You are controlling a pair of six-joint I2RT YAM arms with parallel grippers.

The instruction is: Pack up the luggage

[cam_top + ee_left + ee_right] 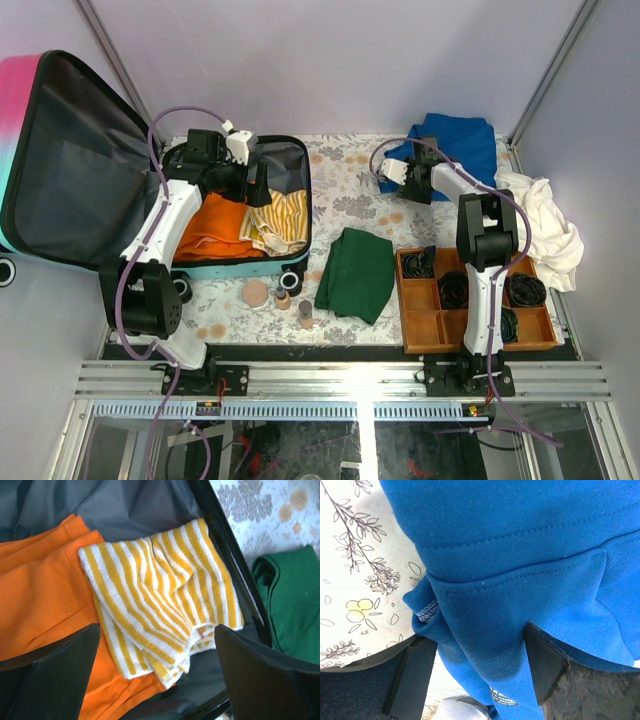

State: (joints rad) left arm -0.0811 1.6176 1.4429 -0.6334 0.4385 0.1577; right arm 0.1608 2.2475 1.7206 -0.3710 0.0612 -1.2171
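Step in hand: pickup of the next garment for the luggage (80, 160), judged from how things lie.

Luggage: open at the upper left of the top view, lid propped back, base flat on the worktop (350, 190). An orange garment (45, 595) and a yellow-striped garment (160, 590) are seen inside, on the grey lining.

Left fingers (265, 680): spread wide, nothing between them. They hang above the luggage base, over the striped garment, with the luggage's black rim running down the right of the left wrist view. No contact with the luggage is seen.

Right fingers (555, 680): at the upper right of the top view, well apart from the luggage, set astride a hemmed fold of the blue garment (520, 530). Fabric fills the gap between them. It is only straddled, not pinched, as the fingers are open.

Not yet packed: the blue garment, a green garment (357, 272) in the middle of the worktop, and a white cloth (545, 225) at the right edge.

Next move, as judged: a firm grip on the blue fold is needed, then a lift high enough for trailing fabric to clear the worktop, then a carry leftward. The left fingers would probably have to be withdrawn from over the base first, so that the arms do not meet there.
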